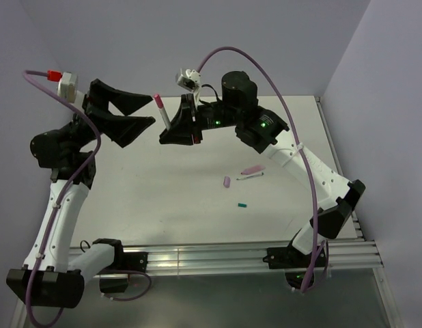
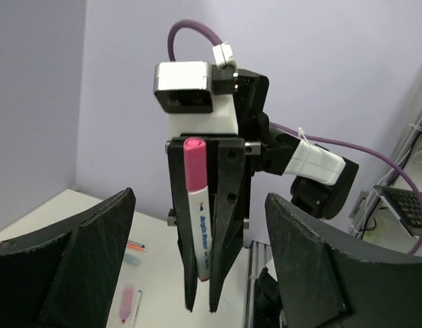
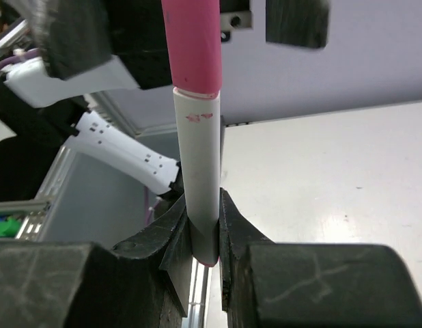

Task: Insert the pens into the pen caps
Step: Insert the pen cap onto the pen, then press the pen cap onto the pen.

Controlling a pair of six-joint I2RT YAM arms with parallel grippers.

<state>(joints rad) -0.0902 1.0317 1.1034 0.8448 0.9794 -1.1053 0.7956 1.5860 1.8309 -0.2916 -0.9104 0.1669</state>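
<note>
While the right tool [image 3: 204,239] grips the pen [image 2: 199,219], blue print shows; illegible.

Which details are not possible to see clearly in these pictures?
Right wrist view: the top of the pen is cut off by the upper edge.
Left wrist view: the blue print on the pen is too blurred to read.
Top view: the pink pieces on the table are too small to tell pens from caps.

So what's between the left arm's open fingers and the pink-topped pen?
Nothing, just air. The left wrist view looks past the left fingers straight to the pen, which is clamped in the right fingers.
</note>
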